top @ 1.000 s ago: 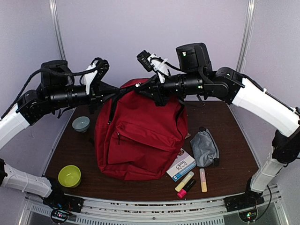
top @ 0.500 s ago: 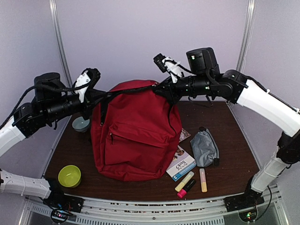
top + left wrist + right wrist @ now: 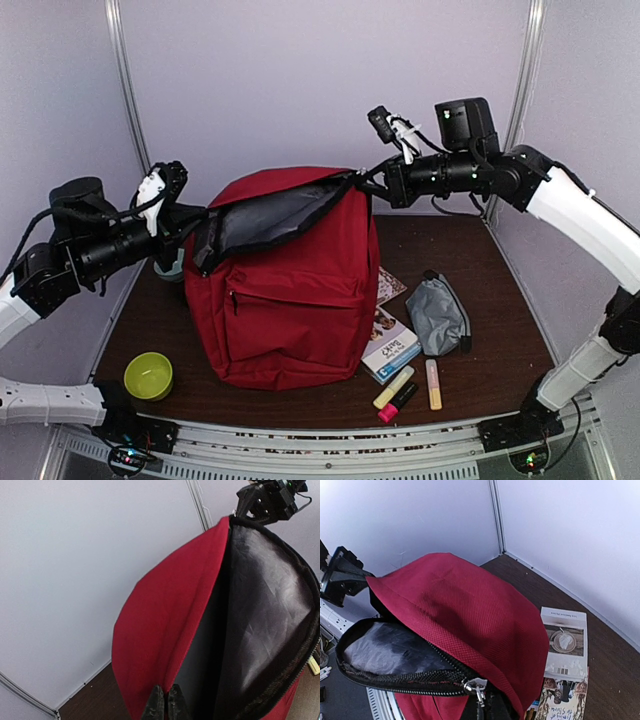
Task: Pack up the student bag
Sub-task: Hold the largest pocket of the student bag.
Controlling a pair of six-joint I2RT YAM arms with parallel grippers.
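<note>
Both arms are drawing apart, the left hand (image 3: pixel 198 222) and right hand (image 3: pixel 368 184) each clamping shut on the rim of the student bag (image 3: pixel 290 300), which is standing upright mid-table (image 3: pixel 500 300), so its mouth is now gaping open for loading.

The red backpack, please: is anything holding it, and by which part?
The student bag is held by its open mouth's rim: left pincer at one end, right pincer at the other.

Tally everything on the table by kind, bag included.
red fabric backpack: 1
grey zip pouch: 1
bowls: 2, lime green bowl, grey-blue bowl
highlighters: 3, yellow highlighter, pink highlighter, orange highlighter
books: 3, blue-white book, thin booklet, white book with a cup photo
Total: 10
</note>
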